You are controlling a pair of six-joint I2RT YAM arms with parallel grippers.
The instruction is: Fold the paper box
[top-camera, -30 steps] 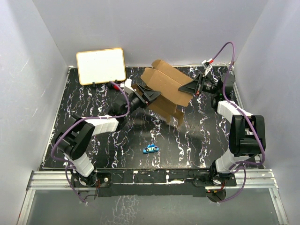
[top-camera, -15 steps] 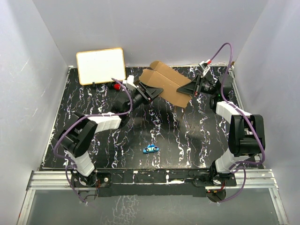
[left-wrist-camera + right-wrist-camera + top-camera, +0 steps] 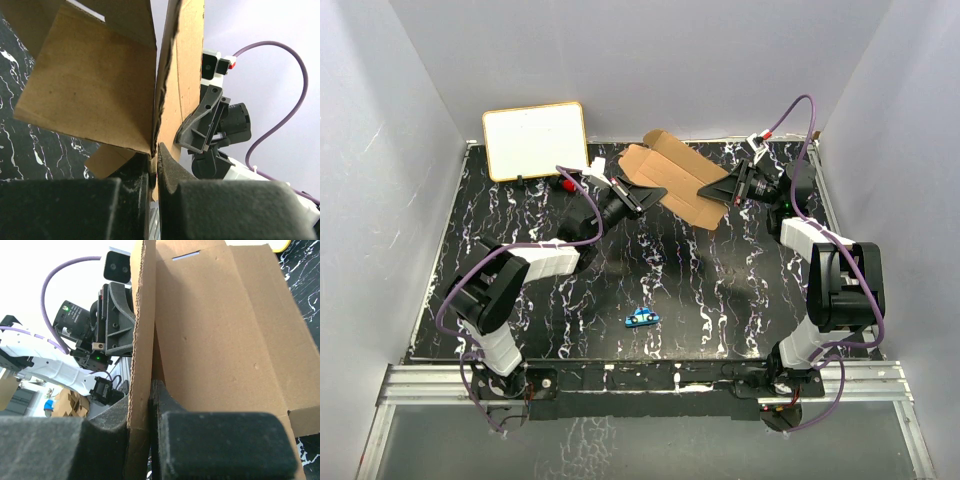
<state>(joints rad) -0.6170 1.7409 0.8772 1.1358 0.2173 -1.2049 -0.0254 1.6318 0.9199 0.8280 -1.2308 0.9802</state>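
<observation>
Both grippers are clamped on the paper box [image 3: 675, 180] right now. I've got the left gripper [image 3: 638, 197] pinched tight on the cardboard's left edge, and the right gripper [image 3: 715, 187] is squeezed shut on the opposite edge. The box sits partly flattened between them, held up over the far side of the black marbled table [image 3: 720, 290], just right of the white board [image 3: 535, 140]. One small blue object [image 3: 641, 318] lies well apart, toward the arm bases.

Bright, even light; soft shadows; wrist backgrounds overexposed, near foreground blurred.
</observation>
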